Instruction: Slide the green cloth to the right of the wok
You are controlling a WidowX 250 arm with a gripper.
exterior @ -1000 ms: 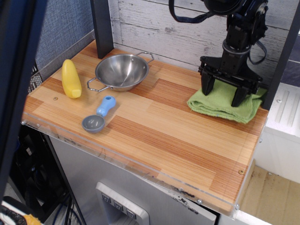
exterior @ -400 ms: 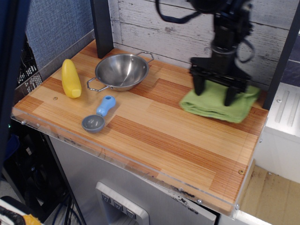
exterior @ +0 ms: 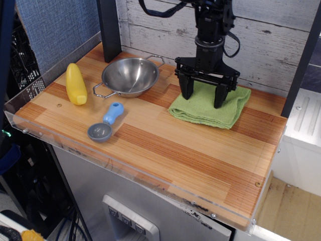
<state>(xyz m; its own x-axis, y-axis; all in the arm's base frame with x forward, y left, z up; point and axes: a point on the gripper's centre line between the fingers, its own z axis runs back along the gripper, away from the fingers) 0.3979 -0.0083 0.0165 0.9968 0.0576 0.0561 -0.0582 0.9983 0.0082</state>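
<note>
The green cloth [exterior: 208,113] lies flat on the wooden table, just right of the wok. The wok [exterior: 130,76] is a shiny steel bowl with two wire handles at the back left of the table. My black gripper [exterior: 203,96] stands upright over the cloth with its jaws spread wide. Both fingertips press down on the cloth's far half. The left fingertip [exterior: 186,94] is near the cloth's left edge. A short gap of bare wood separates the cloth from the wok's right handle.
A yellow corn-shaped object [exterior: 76,84] lies left of the wok. A grey-and-blue scoop [exterior: 106,123] lies in front of the wok. A black post [exterior: 109,30] stands behind the wok. A wooden wall runs along the back. The table's front edge has a clear plastic lip [exterior: 125,173].
My gripper has moved left across the table, dragging the green cloth with it from the far right edge to just right of the wok. The wok has not moved.
</note>
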